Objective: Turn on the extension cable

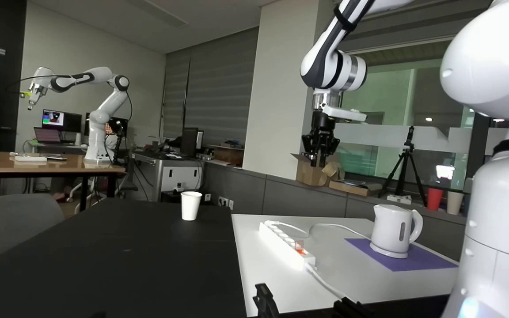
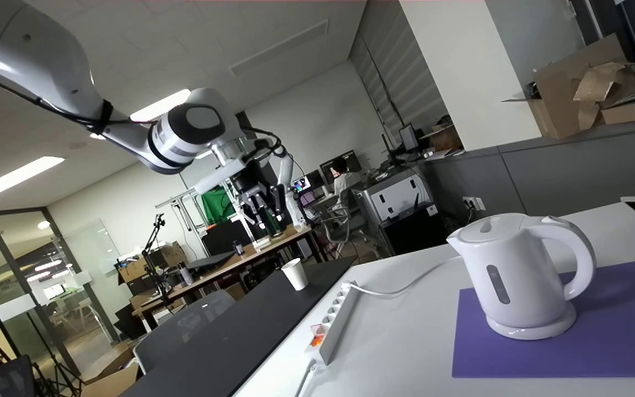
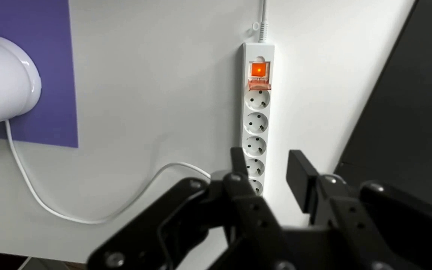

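Observation:
The extension cable is a long white strip on the white table; it also shows in both exterior views. Its orange switch at one end has a bright spot on it. A clear reddish flip cover stands raised beside the switch. My gripper is open with nothing between its fingers. It is high above the table in both exterior views, apart from the strip. In the wrist view, the left finger hides part of the strip's socket end.
A white kettle stands on a purple mat on the white table. A white cord runs between the kettle and the strip's far end. A paper cup stands on the adjoining dark table.

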`<state>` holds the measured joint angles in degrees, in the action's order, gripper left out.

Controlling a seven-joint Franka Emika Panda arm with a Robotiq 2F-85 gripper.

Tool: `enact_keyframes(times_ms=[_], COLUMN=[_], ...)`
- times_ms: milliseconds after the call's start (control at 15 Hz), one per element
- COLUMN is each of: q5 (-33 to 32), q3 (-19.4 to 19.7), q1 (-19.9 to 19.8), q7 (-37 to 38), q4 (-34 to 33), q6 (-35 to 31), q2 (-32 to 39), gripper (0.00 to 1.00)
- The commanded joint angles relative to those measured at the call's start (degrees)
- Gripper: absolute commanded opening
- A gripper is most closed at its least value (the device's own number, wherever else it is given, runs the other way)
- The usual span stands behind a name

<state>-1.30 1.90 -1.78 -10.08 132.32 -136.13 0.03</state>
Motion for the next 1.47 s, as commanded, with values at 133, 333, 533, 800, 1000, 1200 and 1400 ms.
enact_keyframes(times_ms=[133,333,533,800,1000,1200,1400], q5=[-2.5,-1.3,-1.7,-1.9,-1.9,-2.0,-1.6], q3=[-0.6,-0.7,-0.7,-0.7,-0.7,-0.7,-0.8], q1=[0.4,0.1,0.1,0.1,0.1,0.1,0.2], q7=[1.6,0.0,0.0,0.0,0.0,0.0,-0.4], q4=[-0.4,-0.1,-0.1,-0.2,-0.2,-0.2,0.0], q6=[-2.8,-2.5,-2.5,-2.5,-2.5,-2.5,-3.1], q2=[3.4,3.6,4.0,4.0,4.0,4.0,5.4], gripper=[0.0,0.01,0.01,0.01,0.01,0.01,0.0])
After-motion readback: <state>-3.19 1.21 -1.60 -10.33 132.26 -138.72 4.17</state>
